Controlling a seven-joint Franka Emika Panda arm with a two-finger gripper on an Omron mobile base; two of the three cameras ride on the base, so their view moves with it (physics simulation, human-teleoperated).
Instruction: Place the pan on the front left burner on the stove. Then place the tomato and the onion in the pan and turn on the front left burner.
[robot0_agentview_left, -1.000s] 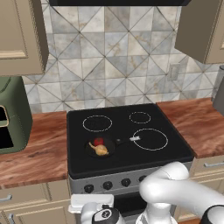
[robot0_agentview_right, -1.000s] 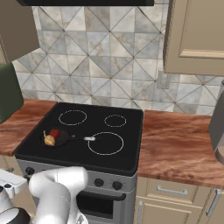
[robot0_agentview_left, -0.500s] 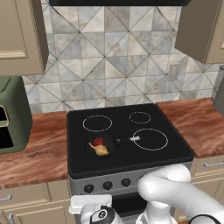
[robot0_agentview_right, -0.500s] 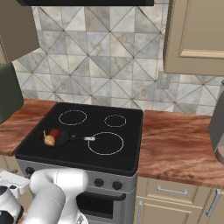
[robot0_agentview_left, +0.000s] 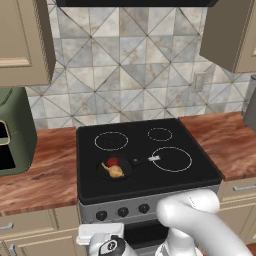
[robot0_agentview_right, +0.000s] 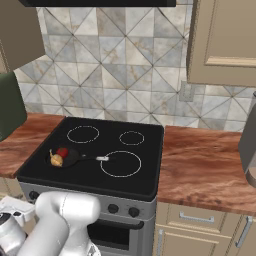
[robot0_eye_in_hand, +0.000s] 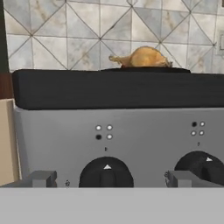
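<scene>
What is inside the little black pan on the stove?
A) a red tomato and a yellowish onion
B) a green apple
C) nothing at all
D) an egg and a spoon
A: the pan sits at the stove's front left, with the red tomato and the tan onion lying in it.

Glossy black glass stove (robot0_agentview_left: 145, 172), wood-grain counter (robot0_agentview_left: 45, 170)

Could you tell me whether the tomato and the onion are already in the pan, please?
Yes, both are in. The tomato and the onion sit inside the pan, on the stove.
</scene>
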